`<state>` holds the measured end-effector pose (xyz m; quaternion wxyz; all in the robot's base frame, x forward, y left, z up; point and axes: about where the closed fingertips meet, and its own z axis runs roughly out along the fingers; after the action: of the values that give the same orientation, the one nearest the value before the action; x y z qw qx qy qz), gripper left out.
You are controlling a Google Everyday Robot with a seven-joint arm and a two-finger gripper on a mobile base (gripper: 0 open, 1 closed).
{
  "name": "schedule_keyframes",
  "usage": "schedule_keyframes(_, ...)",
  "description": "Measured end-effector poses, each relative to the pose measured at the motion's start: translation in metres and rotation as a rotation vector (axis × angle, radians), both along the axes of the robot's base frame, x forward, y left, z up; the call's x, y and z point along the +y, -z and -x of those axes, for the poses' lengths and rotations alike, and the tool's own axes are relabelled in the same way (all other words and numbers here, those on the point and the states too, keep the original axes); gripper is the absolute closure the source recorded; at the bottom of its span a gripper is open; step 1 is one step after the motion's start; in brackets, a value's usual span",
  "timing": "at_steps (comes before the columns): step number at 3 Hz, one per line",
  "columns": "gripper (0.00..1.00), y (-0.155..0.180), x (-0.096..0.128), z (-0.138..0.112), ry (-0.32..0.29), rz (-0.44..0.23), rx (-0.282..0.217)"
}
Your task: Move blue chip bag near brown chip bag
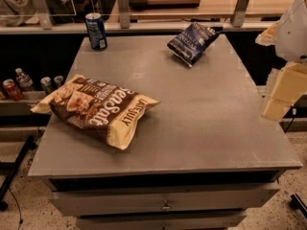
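The blue chip bag (193, 42), small, dark navy with white lettering, lies at the far right of the grey table top (211, 114). The brown chip bag (93, 108), large with cream-yellow ends and white "Sea Salt" lettering, lies at the front left and hangs slightly over the left edge. My gripper (282, 94) shows as cream-coloured blocks under the white arm (295, 28) at the right edge of the view. It is off the table's right side, well to the right of the blue bag and touching nothing.
An upright blue soda can (96, 30) stands at the table's far left corner. A rail with posts (122, 4) runs behind the table. Bottles and cans (29, 83) sit on a low shelf to the left. Drawers (163, 202) are below the table front.
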<state>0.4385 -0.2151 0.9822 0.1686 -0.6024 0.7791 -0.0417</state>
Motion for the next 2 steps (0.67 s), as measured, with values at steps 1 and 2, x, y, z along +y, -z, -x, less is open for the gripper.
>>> schedule_keyframes(1,0.0,0.0,0.0,0.0,0.0,0.0,0.0)
schedule_keyframes(2,0.0,-0.0018,0.001,-0.0064,-0.024,0.012,-0.019)
